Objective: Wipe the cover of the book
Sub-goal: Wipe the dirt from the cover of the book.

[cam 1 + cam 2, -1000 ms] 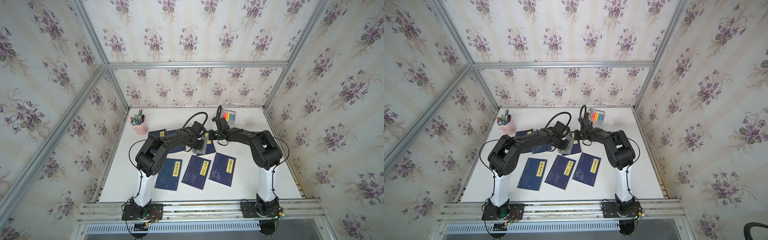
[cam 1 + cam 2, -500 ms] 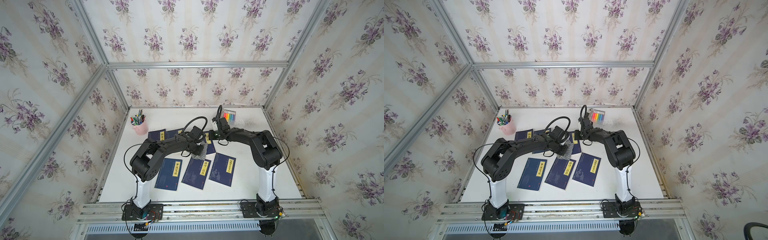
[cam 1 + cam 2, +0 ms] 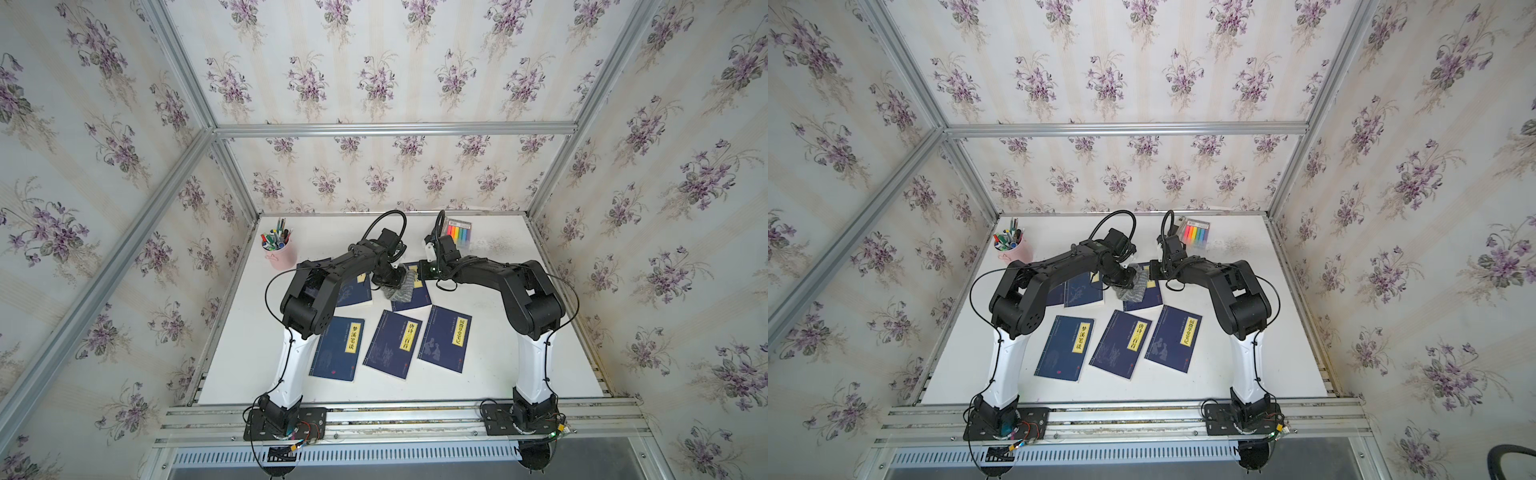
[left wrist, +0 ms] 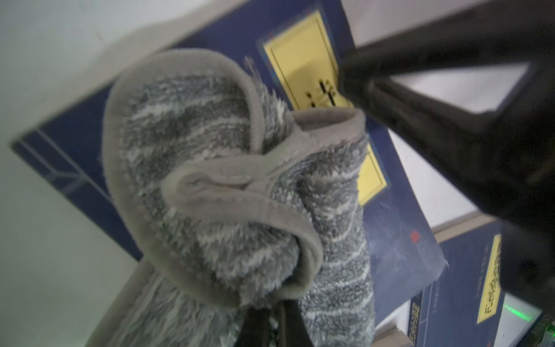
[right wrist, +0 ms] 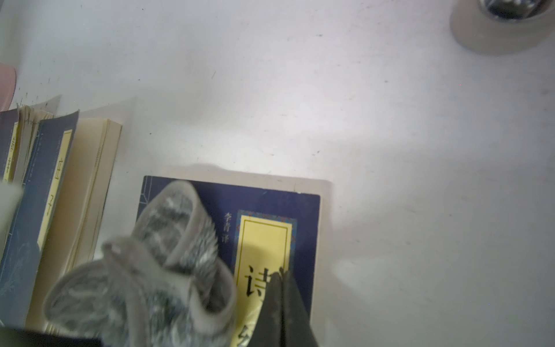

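Observation:
A dark blue book [image 3: 420, 297] with a yellow title label [image 5: 264, 240] lies in the back row of books; it also shows in a top view [image 3: 1152, 298]. A grey striped cloth [image 3: 402, 287] is bunched on its cover. My left gripper [image 4: 271, 306] is shut on the cloth [image 4: 228, 186], its fingertips buried in the pile, and sits at the book's left side [image 3: 391, 279]. My right gripper [image 5: 280, 273] is shut and empty, its tips pressed on the yellow label near the book's right edge [image 3: 421, 272].
Three more blue books [image 3: 337, 348] [image 3: 394, 344] [image 3: 444, 337] lie in a front row. Other blue books [image 3: 354, 291] lie left of the wiped one. A pink pen cup [image 3: 279, 253] stands back left, and a highlighter pack [image 3: 458, 231] lies back right.
My left arm swept the cloth toward the book's near end, then back up toward its middle. The right gripper has stayed pressed on the label.

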You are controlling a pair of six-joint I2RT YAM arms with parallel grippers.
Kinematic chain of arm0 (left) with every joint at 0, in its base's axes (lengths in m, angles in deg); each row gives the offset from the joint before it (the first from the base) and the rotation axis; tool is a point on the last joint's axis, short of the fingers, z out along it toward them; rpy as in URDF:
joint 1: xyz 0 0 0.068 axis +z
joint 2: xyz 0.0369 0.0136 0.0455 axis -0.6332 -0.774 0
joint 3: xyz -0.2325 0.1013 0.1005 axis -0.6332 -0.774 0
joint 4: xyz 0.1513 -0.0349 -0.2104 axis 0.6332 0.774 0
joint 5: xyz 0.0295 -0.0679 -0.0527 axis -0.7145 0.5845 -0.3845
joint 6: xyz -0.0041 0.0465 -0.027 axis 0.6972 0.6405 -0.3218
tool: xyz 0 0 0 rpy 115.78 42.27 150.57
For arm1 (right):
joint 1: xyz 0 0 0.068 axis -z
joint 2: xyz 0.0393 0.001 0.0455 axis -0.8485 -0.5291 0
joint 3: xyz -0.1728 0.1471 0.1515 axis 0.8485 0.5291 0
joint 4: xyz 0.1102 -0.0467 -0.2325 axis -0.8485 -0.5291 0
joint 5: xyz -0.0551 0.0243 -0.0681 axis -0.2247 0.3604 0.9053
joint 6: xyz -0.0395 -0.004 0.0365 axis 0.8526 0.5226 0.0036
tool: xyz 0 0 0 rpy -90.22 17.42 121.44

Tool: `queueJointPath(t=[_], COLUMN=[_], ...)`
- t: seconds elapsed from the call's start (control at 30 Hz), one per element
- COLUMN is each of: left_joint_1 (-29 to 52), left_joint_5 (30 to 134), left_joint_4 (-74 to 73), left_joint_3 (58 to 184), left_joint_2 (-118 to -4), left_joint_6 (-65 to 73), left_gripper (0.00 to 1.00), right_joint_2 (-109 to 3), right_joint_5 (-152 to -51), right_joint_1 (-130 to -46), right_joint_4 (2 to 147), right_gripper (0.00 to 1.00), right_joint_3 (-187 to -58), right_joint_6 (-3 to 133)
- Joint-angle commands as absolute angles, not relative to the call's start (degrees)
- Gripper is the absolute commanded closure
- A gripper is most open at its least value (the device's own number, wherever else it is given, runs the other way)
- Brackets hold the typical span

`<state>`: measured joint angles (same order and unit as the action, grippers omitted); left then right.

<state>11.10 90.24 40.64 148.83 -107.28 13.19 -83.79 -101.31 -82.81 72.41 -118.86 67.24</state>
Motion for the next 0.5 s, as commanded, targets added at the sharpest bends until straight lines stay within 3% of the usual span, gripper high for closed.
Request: queueJointPath(t=[0.0, 0.23, 0.47], left_joint_1=[12.5, 14.1, 13.7], left_joint_5=[84.6, 83.5, 85.4], left_joint_4=[45.0, 48.5, 42.8], left_joint_3=[155.0, 162.5, 151.3], left_joint_2=[-111.3, -116.1, -110.8], left_joint_6=[14.9, 15.8, 15.2], left_gripper=[1.00, 1.00, 1.00], right_joint_2=[-84.5, -84.6, -84.6], right_joint_5=[-100.0, -100.1, -100.1], right_joint_1=[-82.9, -82.8, -82.9], right_joint_4=[64.7, 64.6, 64.3], right_gripper=[1.00, 1.00, 1.00], right_joint_3=[-118.3, -118.3, -118.5], right_joint_6=[67.3, 67.3, 67.3])
